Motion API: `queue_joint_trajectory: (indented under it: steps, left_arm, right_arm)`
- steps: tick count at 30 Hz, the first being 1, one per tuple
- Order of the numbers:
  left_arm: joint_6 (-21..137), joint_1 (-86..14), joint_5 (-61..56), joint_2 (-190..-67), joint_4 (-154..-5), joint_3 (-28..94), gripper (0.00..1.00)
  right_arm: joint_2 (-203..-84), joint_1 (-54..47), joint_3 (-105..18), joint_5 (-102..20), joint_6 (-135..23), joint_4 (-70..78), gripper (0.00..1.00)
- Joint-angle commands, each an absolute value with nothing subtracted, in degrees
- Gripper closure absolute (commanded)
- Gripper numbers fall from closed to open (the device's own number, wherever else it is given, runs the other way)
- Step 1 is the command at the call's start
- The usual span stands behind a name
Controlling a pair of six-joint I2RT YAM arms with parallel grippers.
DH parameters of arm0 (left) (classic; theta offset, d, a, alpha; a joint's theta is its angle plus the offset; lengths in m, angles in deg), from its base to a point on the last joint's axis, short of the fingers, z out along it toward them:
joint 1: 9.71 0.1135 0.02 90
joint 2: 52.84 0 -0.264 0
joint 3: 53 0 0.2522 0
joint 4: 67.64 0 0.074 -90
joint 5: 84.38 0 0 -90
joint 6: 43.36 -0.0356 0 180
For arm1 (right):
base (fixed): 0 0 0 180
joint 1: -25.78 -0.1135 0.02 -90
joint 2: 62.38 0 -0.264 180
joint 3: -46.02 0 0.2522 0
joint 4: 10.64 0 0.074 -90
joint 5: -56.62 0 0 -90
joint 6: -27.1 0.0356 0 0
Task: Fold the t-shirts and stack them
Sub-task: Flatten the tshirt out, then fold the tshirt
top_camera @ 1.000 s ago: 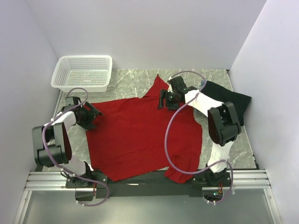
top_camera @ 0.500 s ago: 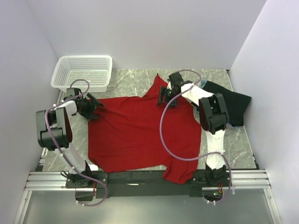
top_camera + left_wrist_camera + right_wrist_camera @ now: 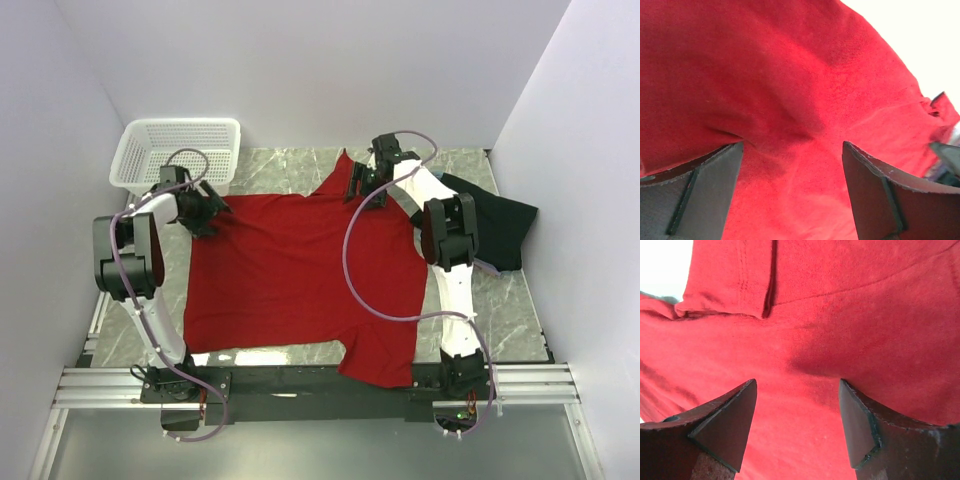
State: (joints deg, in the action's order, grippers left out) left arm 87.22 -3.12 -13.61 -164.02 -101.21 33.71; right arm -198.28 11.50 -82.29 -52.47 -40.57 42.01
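The red t-shirt (image 3: 300,270) lies spread flat across the middle of the table, one sleeve pointing to the back by the right gripper and the other at the near rail. My left gripper (image 3: 207,211) is at the shirt's far left corner. It stands open, and red cloth (image 3: 790,75) fills the gap between its fingers (image 3: 792,147). My right gripper (image 3: 360,186) is at the far edge beside the back sleeve, also open over red cloth (image 3: 840,315), its jaws wide apart (image 3: 797,385). A black t-shirt (image 3: 500,225) lies folded at the right, with a pale blue edge (image 3: 487,267) under it.
A white mesh basket (image 3: 180,150) stands at the back left corner, just behind the left gripper. White walls close in the table on three sides. The metal rail (image 3: 300,385) with both arm bases runs along the near edge.
Both grippers have moved toward the back of the table. The red shirt slid back with them and now lies flatter and more stretched out.
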Motion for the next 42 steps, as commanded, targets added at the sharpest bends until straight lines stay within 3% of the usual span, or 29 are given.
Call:
queue_joint_trajectory:
  steps: [1,11,27,34,42]
  left_arm:
    - [84.8,-5.7,-9.9,-163.1,-103.5,35.6,0.14]
    - [86.5,-7.0,-6.6,-153.2,-106.3,31.4,0.14]
    - [87.4,-8.9,-6.3,-138.4,-106.1,14.9,0.13]
    - [89.2,-8.8,-9.4,-138.4,-101.3,7.4,0.12]
    - [88.9,-8.8,-6.7,-141.4,-99.9,6.4,0.12]
  right_arm:
    - [-197.7,11.9,-86.1,-54.8,-42.9,44.3,0.27]
    - [-188.7,11.7,-81.2,-58.3,-43.9,41.7,0.27]
    - [-172.2,5.0,-53.9,-57.2,-45.3,37.3,0.28]
    - [-167.9,2.4,-43.6,-55.5,-43.3,34.0,0.28]
    - [-171.4,2.4,-43.1,-51.8,-43.3,33.3,0.28]
